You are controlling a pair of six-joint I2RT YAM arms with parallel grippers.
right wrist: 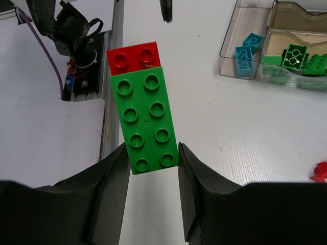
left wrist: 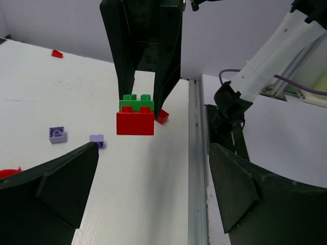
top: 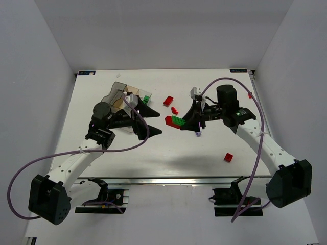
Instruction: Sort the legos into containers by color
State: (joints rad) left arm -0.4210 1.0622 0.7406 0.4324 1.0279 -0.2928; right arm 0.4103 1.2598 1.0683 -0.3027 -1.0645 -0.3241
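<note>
White table (top: pixel 153 158), right jaws clamped on green brick (right wrist: pixel 145 122) joined to red brick (right wrist: pixel 134 57), left jaws apart

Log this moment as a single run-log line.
right gripper: shut on green brick, red brick attached | left gripper: open, empty | tray: cyan bricks, green bricks inside

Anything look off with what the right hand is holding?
Yes. The right hand is shut on a green brick with a red brick stuck beneath it. Two colours joined as one piece would not sort cleanly by colour; they likely need pulling apart first.
</note>
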